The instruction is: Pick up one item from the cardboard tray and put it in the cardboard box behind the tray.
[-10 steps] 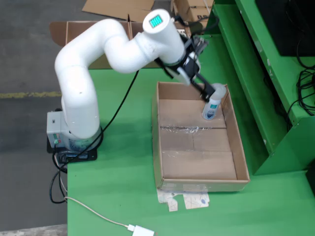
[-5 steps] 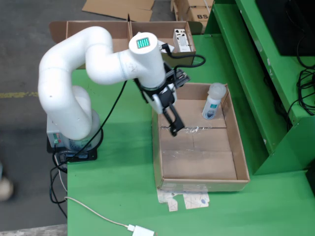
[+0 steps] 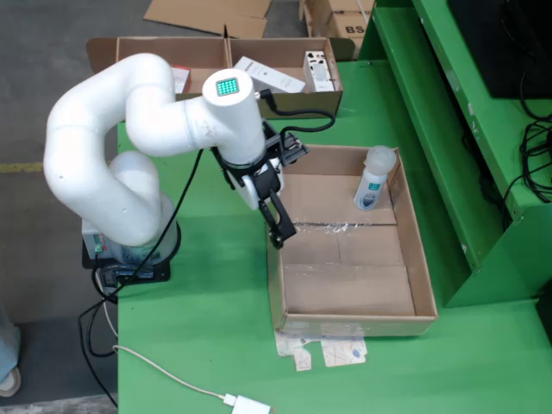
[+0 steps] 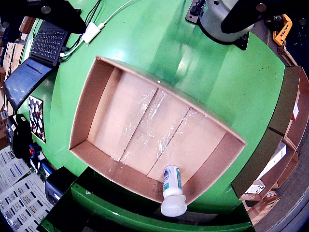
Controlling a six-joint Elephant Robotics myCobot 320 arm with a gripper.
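Note:
A white bottle with a blue label point(image 3: 373, 183) stands in the far right corner of the shallow cardboard tray point(image 3: 345, 293). In the wrist view the bottle point(image 4: 172, 191) leans against the tray's wall point(image 4: 82, 111). It is the only item I see in the tray. My gripper point(image 3: 274, 226) hangs over the tray's left rim, well apart from the bottle. In the wrist view its dark fingers point(image 4: 53, 12) show at the top corners, wide apart, with nothing between them. The cardboard box point(image 3: 285, 52) lies behind the tray and holds several white packets; it shows at the right in the wrist view point(image 4: 289, 116).
My base point(image 3: 129, 250) stands at the table's left edge. A green shelf frame point(image 3: 448, 129) runs along the right side. A cable with a white adaptor point(image 3: 246, 404) lies at the front. Paper scraps point(image 3: 323, 352) stick out under the tray. A keyboard point(image 4: 46, 46) lies on the table.

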